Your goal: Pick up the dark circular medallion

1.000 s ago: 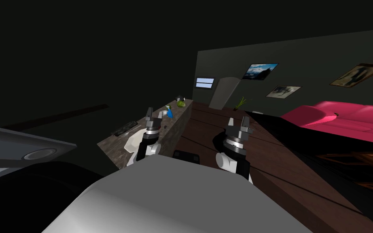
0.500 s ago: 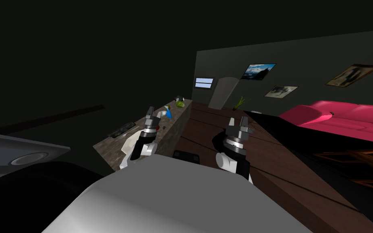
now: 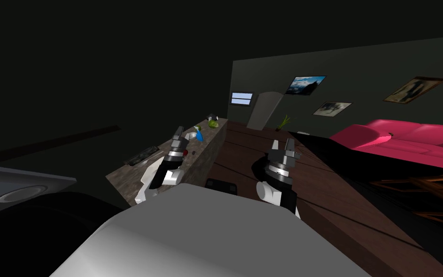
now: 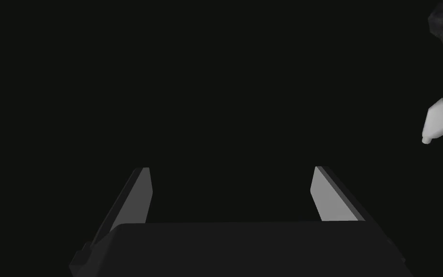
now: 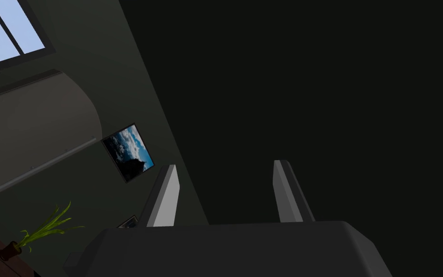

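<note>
1. The landmark is the stone-topped counter, which runs away from me on my left side. A flat dark bar lies on its near-left part, untouched.
2. The left gripper hangs above the middle of the counter. It points up and outward rather than down at the top. In the left wrist view, the left gripper has its two fingers spread wide with nothing between them.
3. A small dark round spot, which I take for the medallion, lies flat on the counter near its right edge, just beside the left wrist. It is apart from the fingers, and a tiny red dot sits next to it.
4. Farther along the counter stand a blue spray bottle and then a green thing near the far end.
5. The right gripper is raised off the counter's right side, over the dark floor. It is spread and empty.
6. Progress, as I judge it: only the approach is done. What remains is to tilt the left gripper down onto the medallion, close on it and lift.
</note>
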Available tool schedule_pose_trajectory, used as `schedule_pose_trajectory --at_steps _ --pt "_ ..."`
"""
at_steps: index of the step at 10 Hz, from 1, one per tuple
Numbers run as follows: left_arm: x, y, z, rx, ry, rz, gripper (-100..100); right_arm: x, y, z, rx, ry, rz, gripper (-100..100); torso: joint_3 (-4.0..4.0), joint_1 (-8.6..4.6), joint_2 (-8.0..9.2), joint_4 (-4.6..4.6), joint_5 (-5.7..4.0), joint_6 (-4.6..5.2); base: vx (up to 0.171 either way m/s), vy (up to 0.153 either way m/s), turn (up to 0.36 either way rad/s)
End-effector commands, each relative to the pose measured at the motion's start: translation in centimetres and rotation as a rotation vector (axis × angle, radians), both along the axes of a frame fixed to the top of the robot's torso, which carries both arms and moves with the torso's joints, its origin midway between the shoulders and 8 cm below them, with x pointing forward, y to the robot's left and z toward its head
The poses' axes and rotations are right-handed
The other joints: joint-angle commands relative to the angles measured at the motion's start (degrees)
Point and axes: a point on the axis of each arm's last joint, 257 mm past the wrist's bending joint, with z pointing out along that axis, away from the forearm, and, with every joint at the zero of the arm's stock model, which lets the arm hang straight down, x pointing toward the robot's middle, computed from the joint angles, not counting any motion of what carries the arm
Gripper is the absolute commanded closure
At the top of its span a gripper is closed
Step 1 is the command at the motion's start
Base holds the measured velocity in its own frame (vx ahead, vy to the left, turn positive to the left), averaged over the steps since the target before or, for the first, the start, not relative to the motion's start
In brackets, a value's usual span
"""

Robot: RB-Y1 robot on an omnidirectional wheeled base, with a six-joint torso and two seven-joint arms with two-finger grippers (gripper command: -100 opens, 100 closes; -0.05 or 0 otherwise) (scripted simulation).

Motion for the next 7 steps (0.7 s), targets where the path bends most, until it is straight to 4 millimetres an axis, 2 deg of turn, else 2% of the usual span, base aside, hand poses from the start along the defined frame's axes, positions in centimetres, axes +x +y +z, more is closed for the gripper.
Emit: schedule_pose_trajectory --at_steps 1,7 --pt "0.4 0.5 -0.6 0.01 0.037 0.017 -100 0.0 0.0 0.0 0.0 0.0 0.0 0 0.0 0.0 0.0 0.0 0.0 0.0 0.023 -0.01 -0.005" --pt "1.1 3.0 -1.9 0.075 0.165 0.102 -100 0.0 0.0 0.0 0.0 0.0 0.0 0 -0.02 0.0 -0.03 -0.01 0.0 0.0 0.033 -0.01 -0.005"
